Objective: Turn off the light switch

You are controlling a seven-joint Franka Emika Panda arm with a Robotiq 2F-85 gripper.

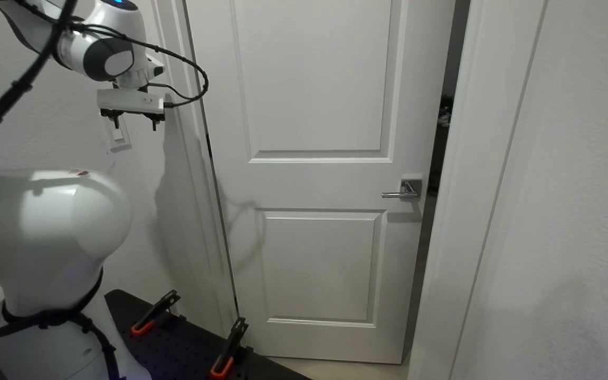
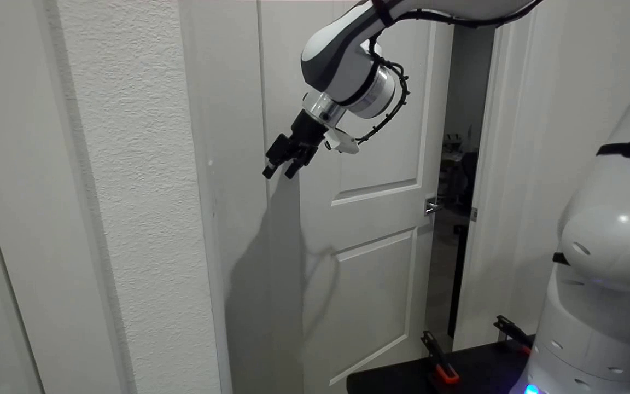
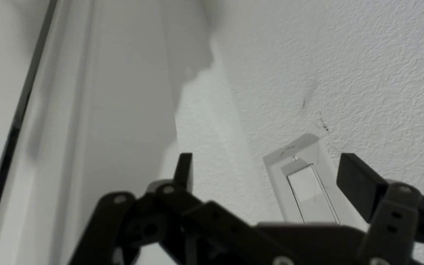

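Light switch [image 3: 310, 189] beyond parted jaws

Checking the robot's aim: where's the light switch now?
In the wrist view, the light switch appears low, right of centre, between the jaws; in an exterior view, it's on the wall left of the door.

Exterior views facing door [image 1: 317, 184], wrist view — near switch [image 3: 310, 191]
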